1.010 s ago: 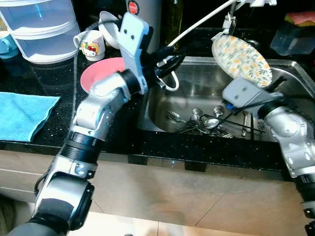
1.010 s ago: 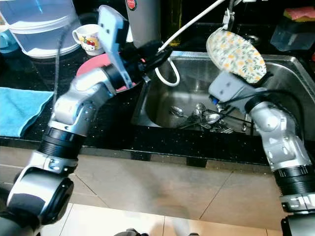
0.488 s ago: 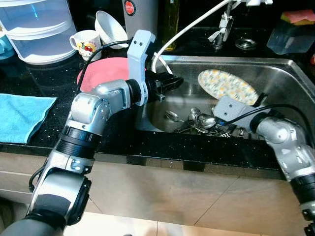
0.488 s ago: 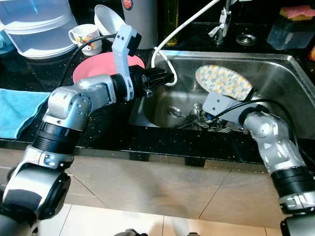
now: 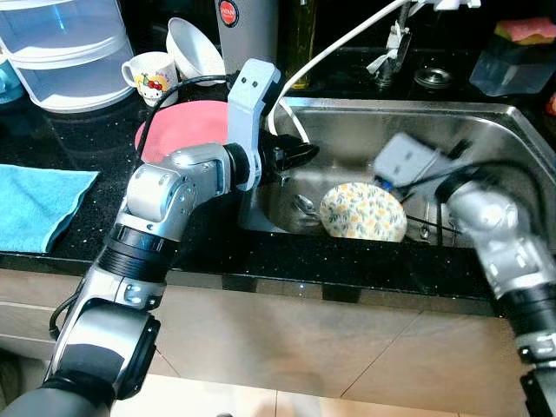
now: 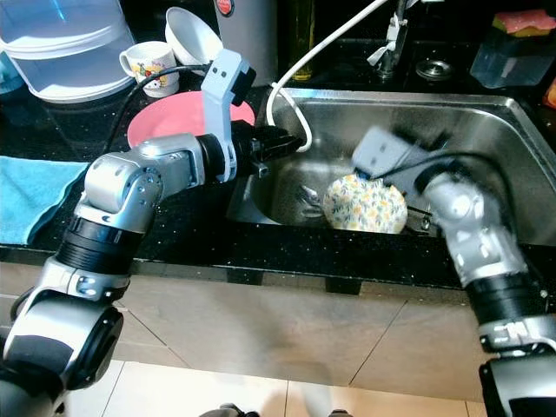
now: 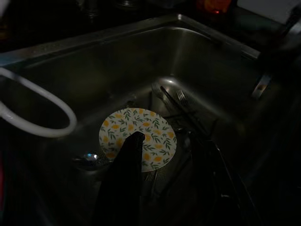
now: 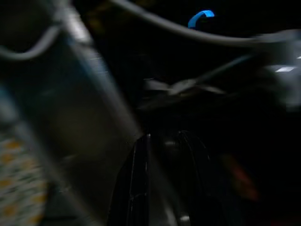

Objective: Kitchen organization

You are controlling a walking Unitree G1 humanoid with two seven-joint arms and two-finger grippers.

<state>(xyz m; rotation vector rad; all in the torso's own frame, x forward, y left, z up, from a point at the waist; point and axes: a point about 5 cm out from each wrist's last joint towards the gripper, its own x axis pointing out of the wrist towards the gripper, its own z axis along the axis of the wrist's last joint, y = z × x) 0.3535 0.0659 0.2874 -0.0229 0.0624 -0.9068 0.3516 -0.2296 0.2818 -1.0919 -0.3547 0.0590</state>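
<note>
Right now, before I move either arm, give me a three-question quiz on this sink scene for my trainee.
1. True or false: the patterned plate is inside the sink.
2. What lies on the counter between the sink and the mug? A) pink plate B) frying pan C) cutting board
3. Fill in: the blue ____ lies on the counter at the robot's far left.

Key: 1 true. 2 A, the pink plate. 3 towel.

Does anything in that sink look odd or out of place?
Yes: a flowered plate lies in the sink on a loose heap of spoons and forks, tilted rather than flat. A white hose loops over the sink's rim.
</note>
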